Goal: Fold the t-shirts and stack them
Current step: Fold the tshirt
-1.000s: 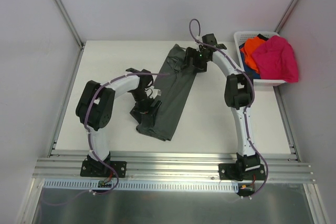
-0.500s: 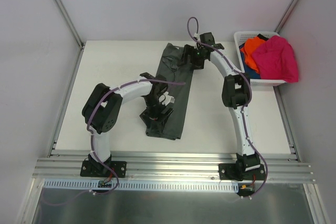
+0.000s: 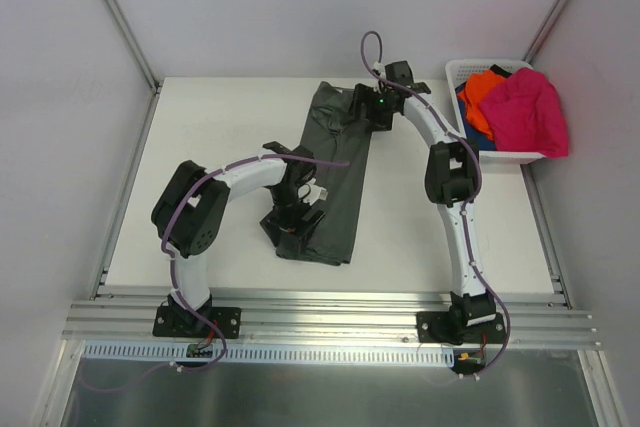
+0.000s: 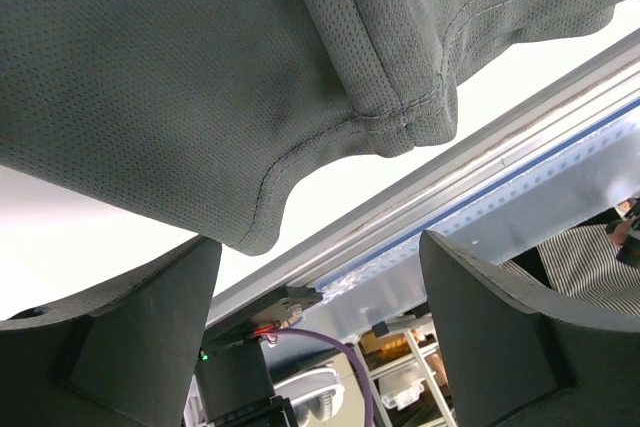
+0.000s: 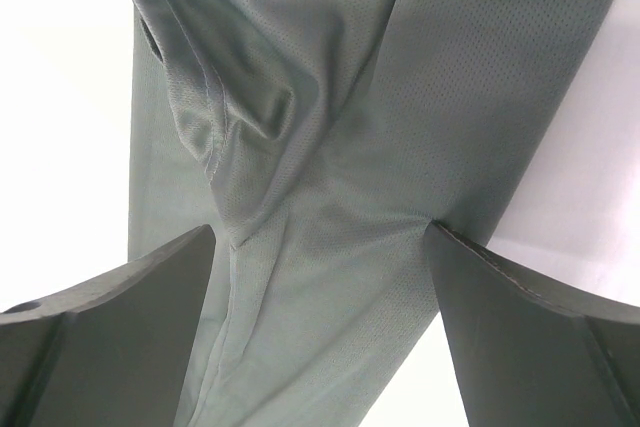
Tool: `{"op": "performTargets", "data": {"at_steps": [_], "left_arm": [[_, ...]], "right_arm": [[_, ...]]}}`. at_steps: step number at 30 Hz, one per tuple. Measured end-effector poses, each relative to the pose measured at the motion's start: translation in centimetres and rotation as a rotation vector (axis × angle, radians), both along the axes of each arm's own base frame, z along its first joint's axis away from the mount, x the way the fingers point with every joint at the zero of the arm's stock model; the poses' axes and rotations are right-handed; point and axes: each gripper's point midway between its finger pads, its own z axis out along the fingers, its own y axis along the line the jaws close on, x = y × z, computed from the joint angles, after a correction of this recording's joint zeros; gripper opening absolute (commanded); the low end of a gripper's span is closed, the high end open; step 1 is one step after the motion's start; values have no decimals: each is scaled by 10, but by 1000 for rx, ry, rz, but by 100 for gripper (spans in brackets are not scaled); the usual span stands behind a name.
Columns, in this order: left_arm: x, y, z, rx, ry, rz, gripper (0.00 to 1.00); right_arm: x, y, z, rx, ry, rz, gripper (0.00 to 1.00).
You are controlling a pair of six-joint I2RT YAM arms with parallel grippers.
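Observation:
A large dark grey-green t-shirt (image 3: 335,162) lies on the white table as a long narrow strip, running from the far middle toward the near edge. My left gripper (image 3: 293,230) is open over its near end; in the left wrist view (image 4: 318,247) the jaws are empty, with the shirt's hem (image 4: 200,77) just beyond the tips. My right gripper (image 3: 363,107) is open over the far end, its fingers spread on either side of the cloth (image 5: 340,147) in the right wrist view (image 5: 320,232). Magenta (image 3: 530,112), orange (image 3: 485,87) and blue (image 3: 478,132) shirts lie in the basket.
A white lattice basket (image 3: 455,69) stands at the far right corner of the table. A metal rail (image 3: 330,302) runs along the near edge, and it also shows in the left wrist view (image 4: 480,162). Grey walls enclose the table on three sides.
My left gripper swung right with the shirt's near end, then eased back slightly left. The shirt now lies straighter. The right gripper has barely moved.

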Motion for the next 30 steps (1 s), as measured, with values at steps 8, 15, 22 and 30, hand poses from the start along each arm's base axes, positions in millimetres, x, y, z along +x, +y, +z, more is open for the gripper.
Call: {"op": "performTargets", "data": {"at_steps": [8,15,22,30], "left_arm": [[1,-1,0,-4,-3,0,81],[14,-11,0,-19,-21,0,81],[14,-12,-1,-22,-14,1,82],[22,-7,7,-9,-74,-18,84]], "right_arm": [[1,9,3,-2,-21,14,92],[-4,35,3,4,-41,58,93],[-7,44,1,5,-44,72,93],[-13,27,4,-17,-28,68,95]]}}
